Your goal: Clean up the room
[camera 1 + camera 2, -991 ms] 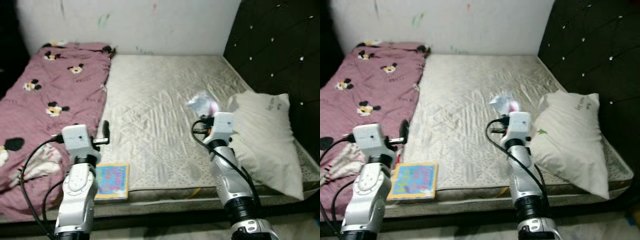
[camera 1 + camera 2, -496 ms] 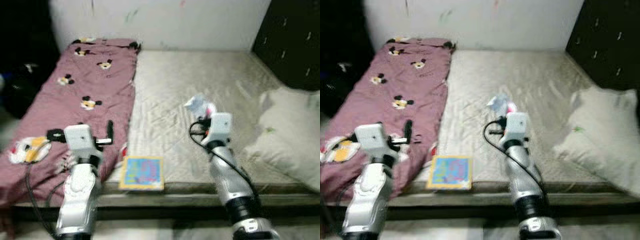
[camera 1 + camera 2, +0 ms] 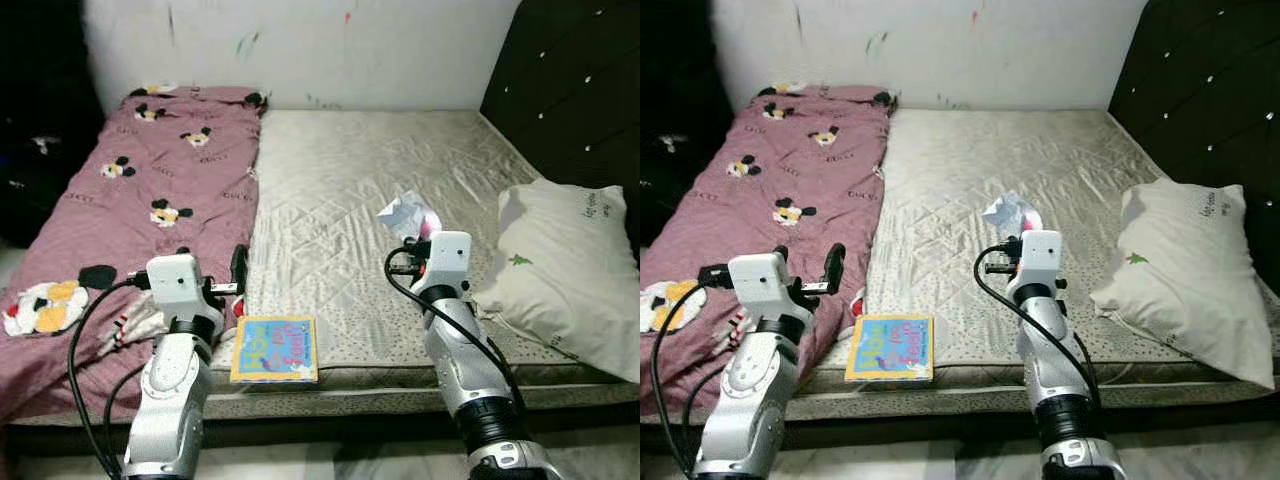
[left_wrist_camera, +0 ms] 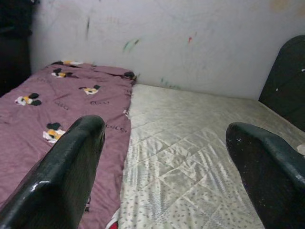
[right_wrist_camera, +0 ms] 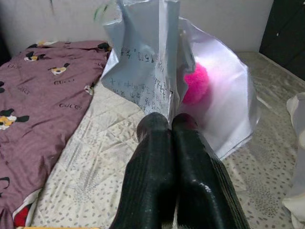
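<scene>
My right gripper [image 5: 171,122] is shut on the lower edge of a crumpled white paper [image 5: 143,57] with a pink fluffy ball [image 5: 196,83] inside. The paper [image 3: 405,211] is held well above the mattress [image 3: 340,170], left of the white pillow [image 3: 565,260]. My left gripper [image 4: 164,133] is open with nothing between its fingers, raised over the bed's front edge beside the pink mouse-print blanket [image 3: 150,190]. A colourful children's book [image 3: 275,349] lies flat at the mattress's front edge between my two arms.
A dark tufted headboard [image 3: 570,90] runs along the right side of the bed. A scribbled white wall [image 3: 300,50] stands behind it. A soft toy or printed cloth [image 3: 40,305] lies on the blanket's front left. Dark clutter sits at the far left.
The whole view has shifted and sharpened as the camera moved. Both arms have moved, and the right gripper still holds the paper.
</scene>
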`<state>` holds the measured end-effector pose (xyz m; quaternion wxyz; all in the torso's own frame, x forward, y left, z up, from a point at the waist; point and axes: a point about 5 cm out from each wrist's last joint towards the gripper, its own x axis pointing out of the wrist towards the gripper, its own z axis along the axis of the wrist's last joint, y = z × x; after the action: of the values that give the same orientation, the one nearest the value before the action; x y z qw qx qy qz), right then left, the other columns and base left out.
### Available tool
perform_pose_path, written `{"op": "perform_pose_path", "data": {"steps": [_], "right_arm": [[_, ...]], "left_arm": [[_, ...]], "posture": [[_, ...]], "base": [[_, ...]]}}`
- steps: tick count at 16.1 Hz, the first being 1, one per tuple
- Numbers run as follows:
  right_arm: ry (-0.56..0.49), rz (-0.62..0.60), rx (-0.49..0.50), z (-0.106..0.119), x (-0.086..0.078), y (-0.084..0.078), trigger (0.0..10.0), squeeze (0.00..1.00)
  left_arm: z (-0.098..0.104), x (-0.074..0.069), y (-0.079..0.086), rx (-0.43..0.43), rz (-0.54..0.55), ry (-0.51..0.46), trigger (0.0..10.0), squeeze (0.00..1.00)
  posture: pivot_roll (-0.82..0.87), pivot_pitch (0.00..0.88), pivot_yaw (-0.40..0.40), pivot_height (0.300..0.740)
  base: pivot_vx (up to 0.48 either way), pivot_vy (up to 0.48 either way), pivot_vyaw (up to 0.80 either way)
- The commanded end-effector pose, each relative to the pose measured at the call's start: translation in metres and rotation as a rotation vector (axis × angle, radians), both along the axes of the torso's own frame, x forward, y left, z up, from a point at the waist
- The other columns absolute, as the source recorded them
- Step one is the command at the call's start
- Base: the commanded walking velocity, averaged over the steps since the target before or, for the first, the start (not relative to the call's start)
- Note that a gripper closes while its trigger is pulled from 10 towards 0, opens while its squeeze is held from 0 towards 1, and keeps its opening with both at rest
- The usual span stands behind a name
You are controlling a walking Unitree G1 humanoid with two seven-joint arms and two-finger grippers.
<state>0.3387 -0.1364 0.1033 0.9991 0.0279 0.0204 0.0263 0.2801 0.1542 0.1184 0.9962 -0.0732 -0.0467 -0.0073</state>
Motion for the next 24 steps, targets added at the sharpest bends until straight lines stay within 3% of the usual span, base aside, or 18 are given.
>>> {"op": "perform_pose_path", "data": {"steps": [1,8,14,24], "right_arm": [[-0.003,0.006,-0.005,0.0023,0.0024,0.0011,10.0,0.00],[0.001,-0.009,-0.009,-0.0002,0.0007,0.0004,10.0,0.00],[-0.002,-0.020,-0.003,-0.0002,0.0019,0.0007,10.0,0.00],[0.010,-0.015,0.001,-0.0024,0.0028,0.0027,10.0,0.00]], "left_arm": [[0.0030,0.0011,0.0008,0.004,-0.006,-0.006,10.0,0.00],[0.0022,-0.0008,-0.0045,0.000,-0.013,0.002,10.0,0.00],[0.0006,0.0025,-0.0024,-0.002,0.034,0.025,10.0,0.00],[0.0003,0.0043,-0.0040,0.003,0.034,0.029,10.0,0.00]], "posture": [[0.03,0.000,0.003,0.740],[0.03,0.010,0.005,0.740],[0.04,0.012,0.010,0.740],[0.03,0.018,0.010,0.740]], "base": [[0.292,0.000,0.00],[0.281,0.000,0.00],[0.000,0.000,0.00],[0.000,0.462,0.00]]}}
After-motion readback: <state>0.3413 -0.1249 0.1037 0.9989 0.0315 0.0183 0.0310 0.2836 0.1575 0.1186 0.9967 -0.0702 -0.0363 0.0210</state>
